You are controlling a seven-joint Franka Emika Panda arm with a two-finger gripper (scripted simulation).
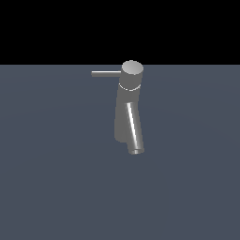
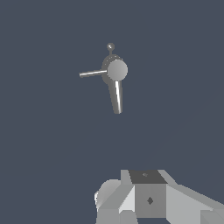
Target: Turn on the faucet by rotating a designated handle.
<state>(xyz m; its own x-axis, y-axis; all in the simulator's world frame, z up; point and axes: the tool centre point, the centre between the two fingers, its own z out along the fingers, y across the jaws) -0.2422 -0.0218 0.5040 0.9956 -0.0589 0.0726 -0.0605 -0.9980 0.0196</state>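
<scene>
The grey metal faucet (image 1: 123,112) stands upright on the dark floor in the middle of the exterior view. Its round cap (image 1: 132,70) is on top, and the slanted spout (image 1: 134,129) runs down toward the viewer. The thin handle (image 1: 105,73) sticks out of the cap toward the exterior view's left. The wrist view looks down from far above on the faucet (image 2: 117,70), its handle (image 2: 92,73) and its spout (image 2: 117,96). Grey blocky parts of my gripper (image 2: 148,192) show at that picture's edge, well apart from the faucet. I cannot make out its fingers.
The faucet stands on a flat dark blue-grey floor (image 1: 56,178). In the wrist view a small grey round knob (image 2: 110,46) shows just beyond the cap. No arm shows in the exterior view.
</scene>
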